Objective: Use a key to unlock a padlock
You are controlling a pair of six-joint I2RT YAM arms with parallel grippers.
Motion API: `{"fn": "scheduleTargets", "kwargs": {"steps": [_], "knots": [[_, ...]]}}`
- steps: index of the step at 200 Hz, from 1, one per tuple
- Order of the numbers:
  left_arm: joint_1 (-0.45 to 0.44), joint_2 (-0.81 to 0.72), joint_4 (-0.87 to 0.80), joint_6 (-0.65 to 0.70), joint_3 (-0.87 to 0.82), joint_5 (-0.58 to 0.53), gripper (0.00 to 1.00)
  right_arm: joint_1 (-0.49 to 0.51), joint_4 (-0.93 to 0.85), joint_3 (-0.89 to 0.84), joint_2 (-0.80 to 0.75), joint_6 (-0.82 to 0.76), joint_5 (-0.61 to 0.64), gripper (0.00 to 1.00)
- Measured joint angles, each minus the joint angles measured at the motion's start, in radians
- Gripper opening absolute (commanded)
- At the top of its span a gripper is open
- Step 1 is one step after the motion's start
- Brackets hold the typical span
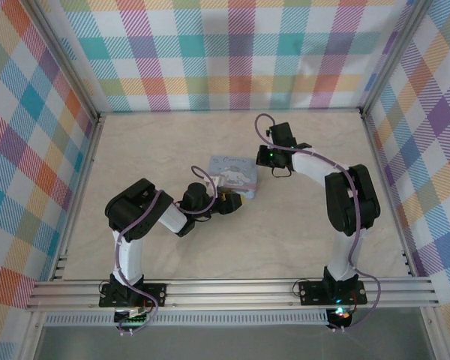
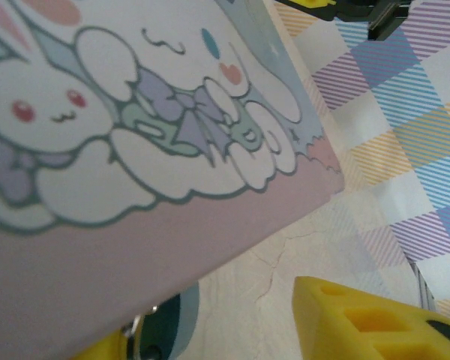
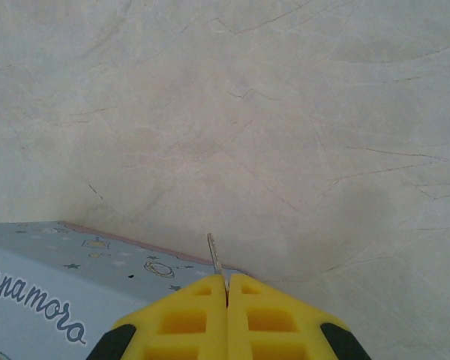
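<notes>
The padlock, a small teal body with a metal shackle, lies at the bottom left of the left wrist view, partly hidden under the edge of the cartoon tin. My left gripper is open around it. One yellow finger is right beside the padlock, while the other finger stands apart across bare table. My right gripper is shut on the key, whose thin metal blade sticks out past the fingertips. It hovers over the tin's corner. From above, the left gripper is at the tin's near side and the right gripper at its far right corner.
The pale blue tin sits mid-table between both grippers. The marbled table is bounded by checkered walls and an aluminium rail at the near edge. The right gripper's fingers show beyond the tin in the left wrist view.
</notes>
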Motion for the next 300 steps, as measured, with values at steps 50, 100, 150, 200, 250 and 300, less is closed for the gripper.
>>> {"fn": "scheduleTargets", "kwargs": {"steps": [50,100,150,200,250,300], "knots": [[0.023,-0.003,0.045,0.002,-0.051,-0.007,0.37,0.006,-0.015,0.0,0.0,0.0,-0.029,0.0],[0.04,-0.011,0.023,0.018,-0.06,-0.003,0.33,0.011,-0.018,0.0,0.0,0.0,-0.039,0.0],[0.057,-0.032,-0.02,0.047,-0.066,-0.011,0.26,0.014,-0.018,0.0,0.002,0.0,-0.051,0.0],[0.07,-0.056,-0.041,0.05,-0.085,-0.016,0.31,0.015,-0.019,0.0,0.002,0.0,-0.058,0.0],[0.076,-0.07,-0.071,0.043,-0.086,-0.018,0.26,0.015,-0.02,0.0,0.002,0.0,-0.061,0.0],[0.077,-0.069,-0.045,0.013,-0.085,0.012,0.44,0.015,-0.018,0.0,0.004,0.007,-0.069,0.0]]}}
